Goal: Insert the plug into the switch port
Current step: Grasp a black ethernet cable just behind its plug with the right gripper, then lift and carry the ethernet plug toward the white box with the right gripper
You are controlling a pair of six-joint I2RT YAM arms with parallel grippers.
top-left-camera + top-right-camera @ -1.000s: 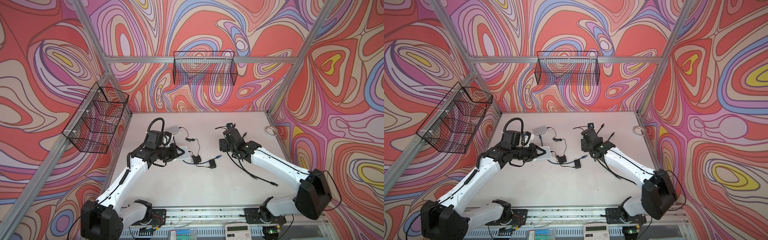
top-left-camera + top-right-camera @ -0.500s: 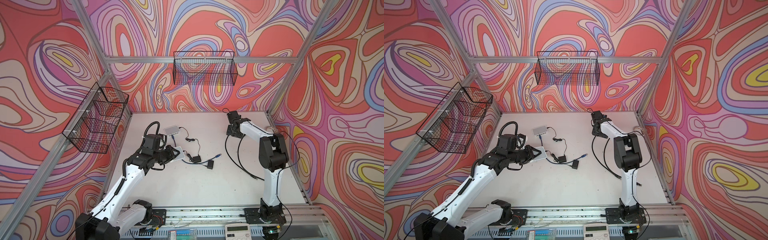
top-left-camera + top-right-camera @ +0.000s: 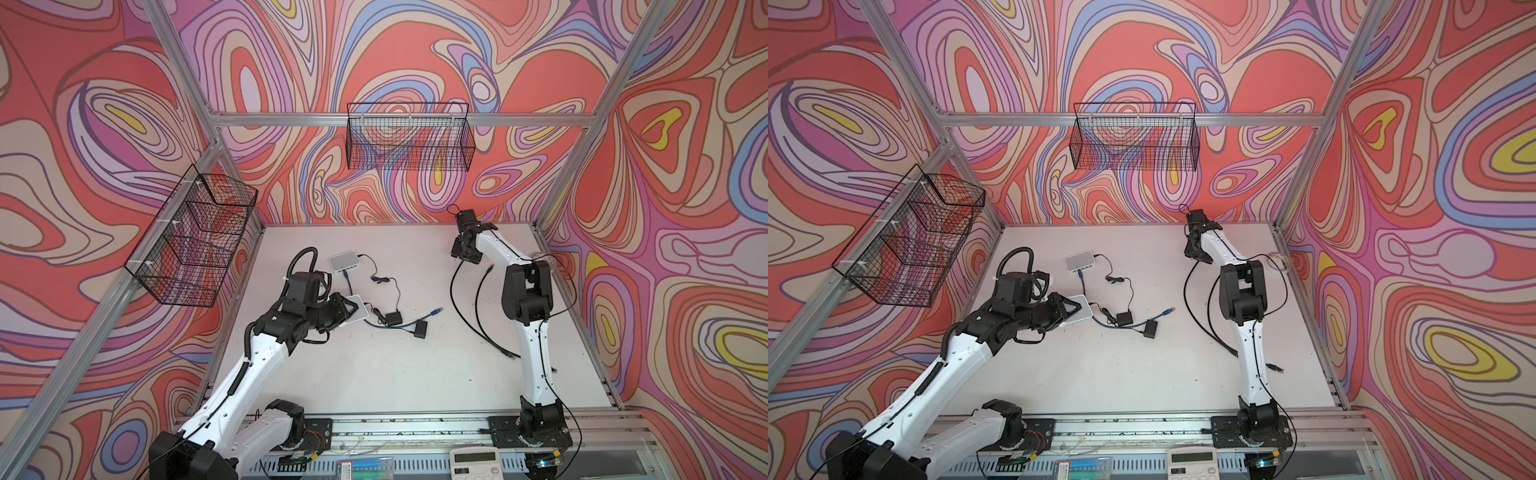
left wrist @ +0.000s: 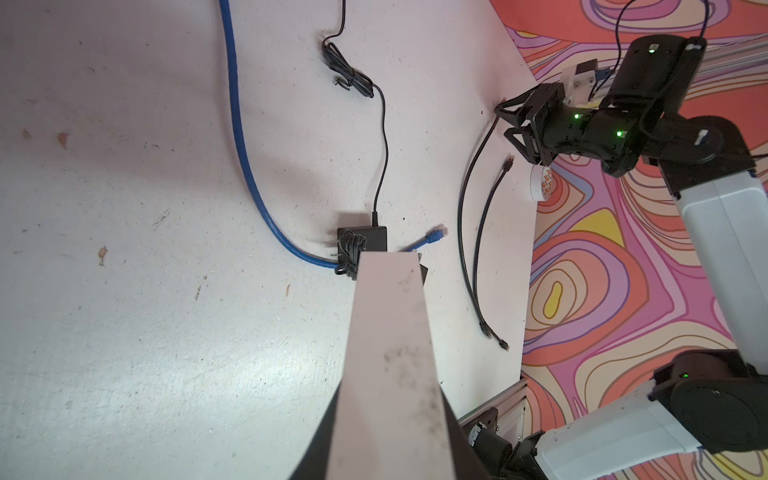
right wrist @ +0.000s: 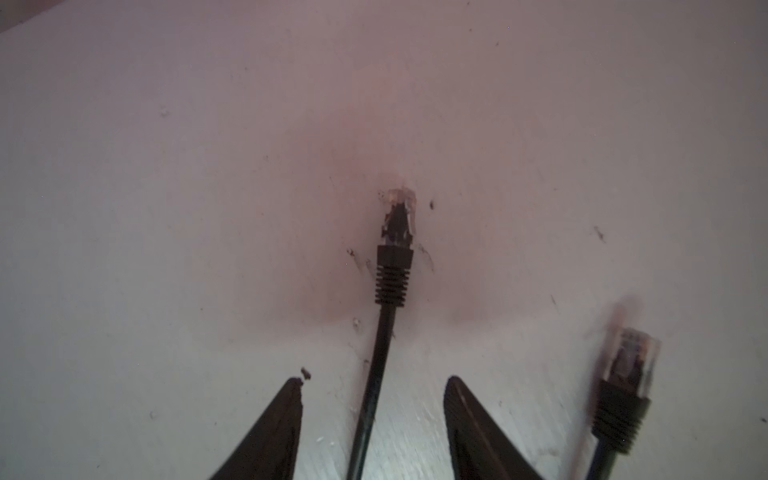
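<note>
Pinching a flat white plastic switch box [image 3: 361,316], the left gripper [image 3: 352,311] sits left — far right, the right gripper's [image 5: 374,380] spread fingers [image 5: 274,432] flank a black-booted, clear-tipped plug's [image 5: 398,224] round cable [image 5: 384,332].

Switch [image 3: 358,309]: flat white box, top scuffed; left-centre of table [image 3: 374,374]; ports not visible.
Plug [image 5: 397,224]: clear tip, black ribbed boot, black cable [image 5: 374,374]; flat on table, far-right part, well apart from switch.

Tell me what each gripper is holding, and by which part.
Left gripper clamps the white switch by one end. Right gripper holds nothing; open jaws straddle the black cable.
</note>
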